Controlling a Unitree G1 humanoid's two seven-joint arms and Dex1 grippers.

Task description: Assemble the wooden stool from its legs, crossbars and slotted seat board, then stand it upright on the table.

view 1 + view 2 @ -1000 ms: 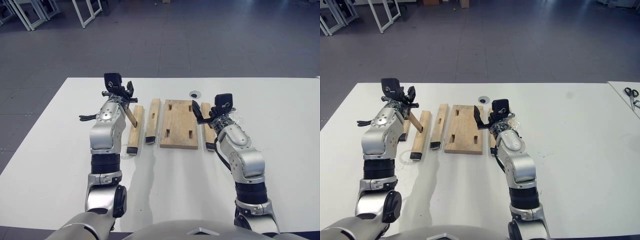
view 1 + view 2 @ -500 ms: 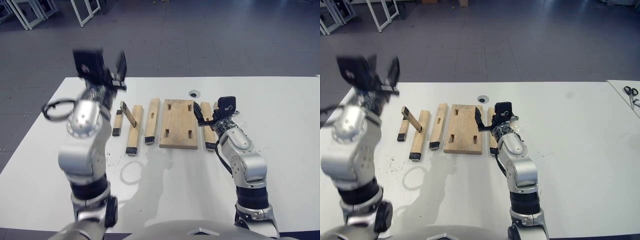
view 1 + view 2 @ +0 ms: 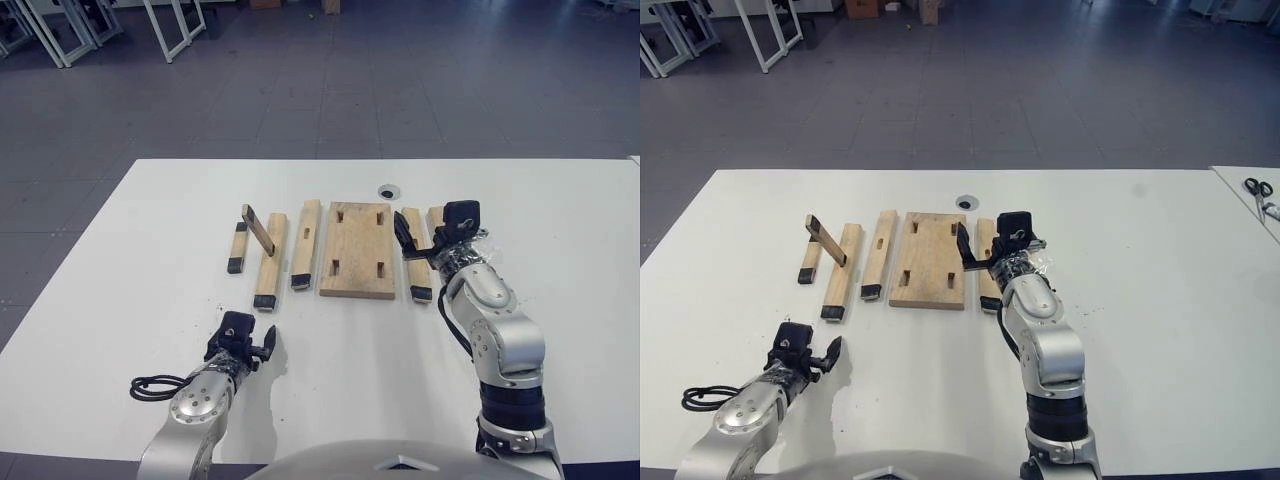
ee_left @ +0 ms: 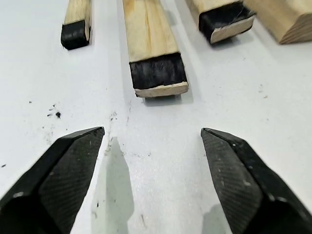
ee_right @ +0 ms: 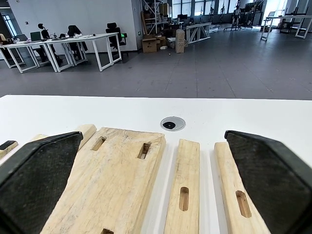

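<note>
The stool is in pieces, laid flat in a row across the middle of the white table [image 3: 560, 300]. The board [image 3: 358, 248] is pale, rough-grained wood, a plain rectangle with four narrow slots cut through it, two toward the far end and two toward the near end. To its left lie two long legs [image 3: 305, 243], the same light wood, each with a black-capped near end and a slot in its face. A thin pale bar [image 3: 258, 228] rises at a slant from the outer one, though I cannot tell whether it sits in the slot. A short piece [image 3: 236, 247] with a black tip lies farthest left. Right of the board lie two more legs [image 5: 183, 195], close together and each with one slot. A round hole [image 3: 388, 189] sits in the tabletop beyond the board. The right gripper [image 5: 153, 139] hangs low over those right-hand legs, just beside the board's edge, its jaws wide apart with nothing held. The left gripper [image 4: 151, 134] is down near the table's front, short of the black leg ends and clear of them, with its jaws spread and nothing between them.
</note>
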